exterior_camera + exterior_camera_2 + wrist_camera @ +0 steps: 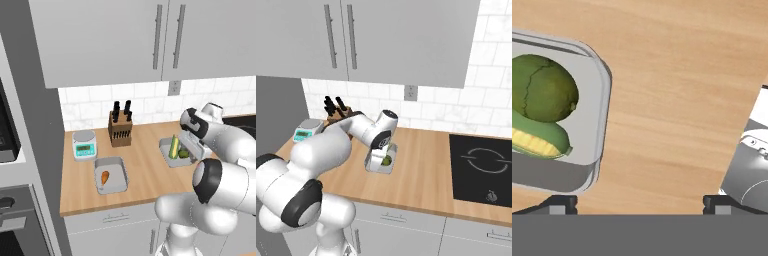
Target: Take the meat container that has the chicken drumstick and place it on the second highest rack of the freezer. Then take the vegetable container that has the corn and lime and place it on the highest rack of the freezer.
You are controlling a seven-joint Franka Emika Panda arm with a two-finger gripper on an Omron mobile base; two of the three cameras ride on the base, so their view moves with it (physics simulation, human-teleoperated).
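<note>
The meat container [111, 175] with the chicken drumstick [105, 177] sits on the wooden counter [145, 172], near its front edge and just in front of a small kitchen scale [84, 144], with a knife block [120, 128] behind it by the tiled wall. Well to its right lies the vegetable container [587, 125] holding the corn [537, 137] and the lime [543, 88], and our end effector [640, 202] hovers right over that tray's rim, its fingers spread wide and holding nothing. We judge the vegetable container's step is well under way, though the drumstick tray is untouched. The next move, we think, calls for lowering to the vegetable container and gripping its rim squarely.
</note>
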